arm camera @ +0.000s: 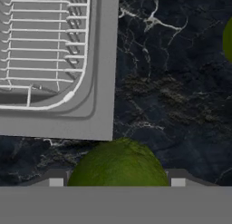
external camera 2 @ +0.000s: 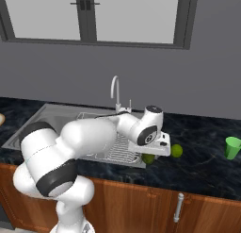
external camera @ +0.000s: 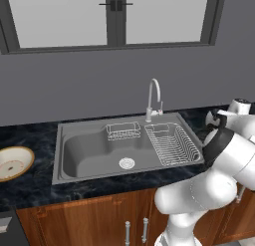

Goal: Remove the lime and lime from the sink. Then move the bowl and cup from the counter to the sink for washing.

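Observation:
My gripper hangs low over the black counter, just right of the sink. Its fingers are shut on the darker green lime, which fills the gap between the two tips; the same lime shows under the hand. The brighter yellow-green lime lies on the counter close to the right of it, and its edge shows in the hand view. The green cup stands farther right. The tan-rimmed bowl rests on the counter left of the sink. The basin holds no fruit.
A wire dish rack fills the sink's right side, with a small wire basket at the back and the chrome faucet behind. The sink's rim corner lies just left of my gripper. Wooden cabinets front the counter.

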